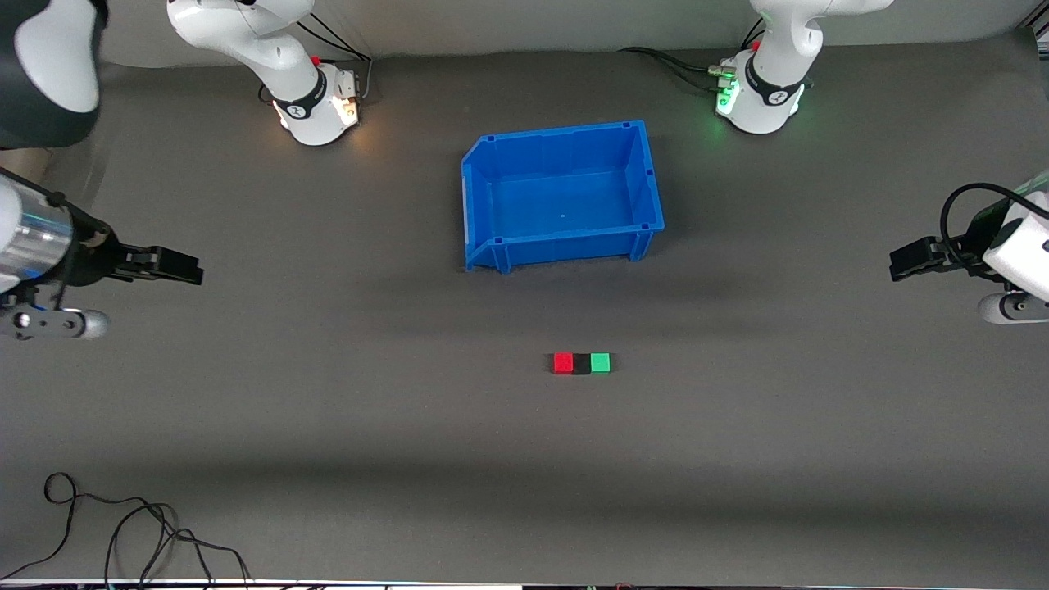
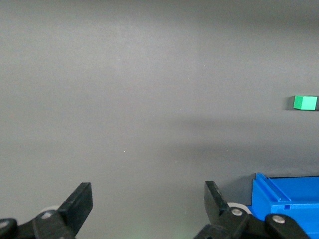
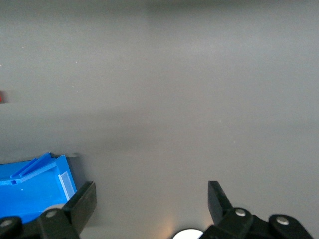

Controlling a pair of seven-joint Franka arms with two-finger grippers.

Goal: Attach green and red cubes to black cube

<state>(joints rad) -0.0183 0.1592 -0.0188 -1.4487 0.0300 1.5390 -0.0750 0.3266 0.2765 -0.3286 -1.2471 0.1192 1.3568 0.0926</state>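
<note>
The red cube (image 1: 563,362), the black cube (image 1: 582,364) and the green cube (image 1: 601,362) sit touching in one row on the table, black in the middle, nearer to the front camera than the blue bin (image 1: 483,197). The red one is toward the right arm's end, the green one toward the left arm's end. The green cube also shows in the left wrist view (image 2: 305,102), and a sliver of the red cube shows in the right wrist view (image 3: 1,97). My left gripper (image 1: 897,264) (image 2: 148,203) is open and empty at its end of the table. My right gripper (image 1: 192,270) (image 3: 152,203) is open and empty at its end.
The blue bin stands empty between the two arm bases and shows partly in both wrist views (image 2: 286,201) (image 3: 35,184). A loose black cable (image 1: 123,533) lies on the table at the near edge toward the right arm's end.
</note>
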